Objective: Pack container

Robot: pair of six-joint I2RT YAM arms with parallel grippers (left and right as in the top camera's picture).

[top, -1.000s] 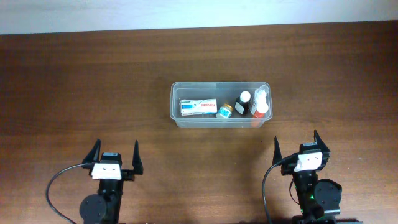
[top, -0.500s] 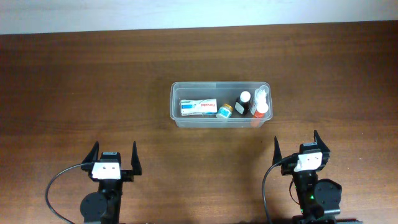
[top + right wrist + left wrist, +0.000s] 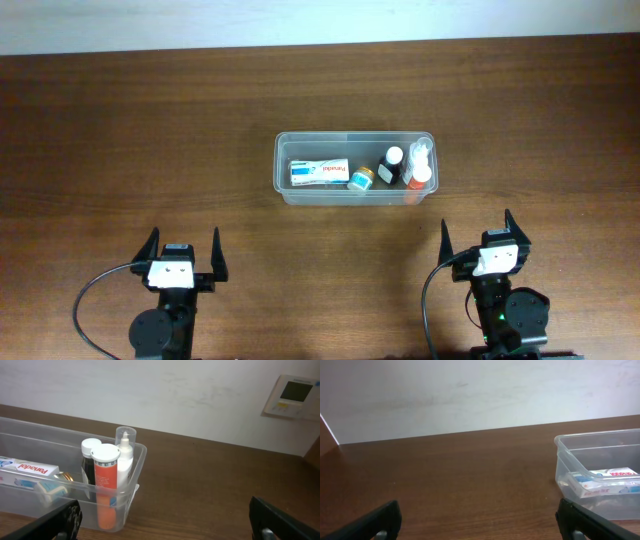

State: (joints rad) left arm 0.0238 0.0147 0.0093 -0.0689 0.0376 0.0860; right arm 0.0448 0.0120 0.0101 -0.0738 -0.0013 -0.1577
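The clear rectangular container (image 3: 355,168) stands on the brown table, a little right of centre. Inside lie a white box with blue and red print (image 3: 319,172), a small jar with a gold lid (image 3: 360,178), a dark bottle with a white cap (image 3: 390,166) and a white and orange bottle (image 3: 421,170). My left gripper (image 3: 184,250) is open and empty near the front edge, well left of the container. My right gripper (image 3: 480,237) is open and empty, in front of the container's right end. The container also shows in the left wrist view (image 3: 602,472) and in the right wrist view (image 3: 70,485).
A white wall runs behind the table's far edge. A wall thermostat (image 3: 292,396) shows at the upper right of the right wrist view. Bare wood surrounds the container on all sides.
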